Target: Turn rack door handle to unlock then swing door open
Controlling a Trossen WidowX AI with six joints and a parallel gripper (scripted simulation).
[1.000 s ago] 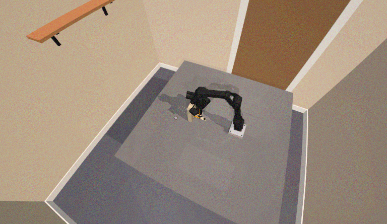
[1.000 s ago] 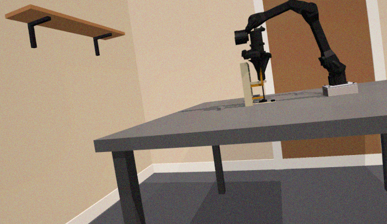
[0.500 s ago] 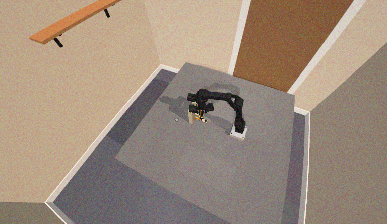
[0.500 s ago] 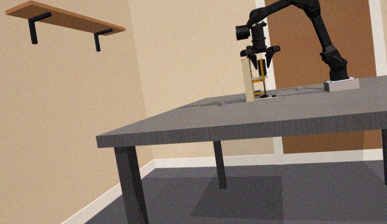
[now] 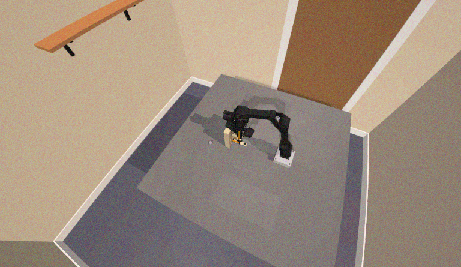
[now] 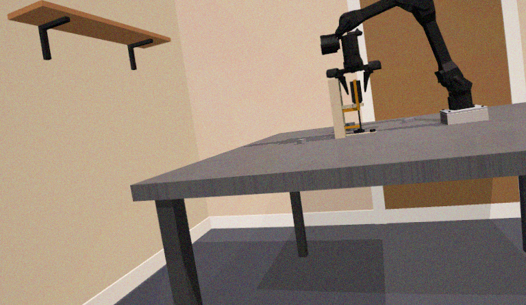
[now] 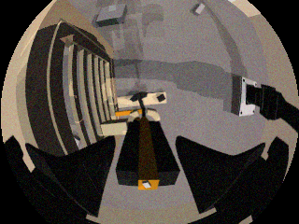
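The surface [image 5: 251, 199] [image 6: 232, 170] [image 7: 179, 42] carries the arm [image 5: 262, 113] [image 6: 440, 45] [image 7: 268, 100] and, at 10 o'clock from its base in the top view, the rack [image 5: 227, 138] [image 6: 338, 112] [image 7: 35, 89]. The handle [image 5: 239, 136] [image 6: 354, 92] [image 7: 126, 161] stands upright beside the rack's pale side panel, at 3 o'clock from it in the exterior view. The door's angle and the lock's state cannot be determined.

Step in hand (judged): align the fingers with the handle before the squeeze.
- Keep the handle centred in the gap, then lower straight along its length.
- Close evenly; off-centre contact could push the door or tilt the grip.
- Rotate about the handle's own axis for the quarter turn, and keep clearance from the side panel.
- Swing only after the turn is complete.

Fingers [image 5: 239, 133] [image 6: 355, 92]: well apart, short of fully open, clamped on nothing. In the wrist view they flank the handle at 9 o'clock and 3 o'clock, with a visible gap on each side.
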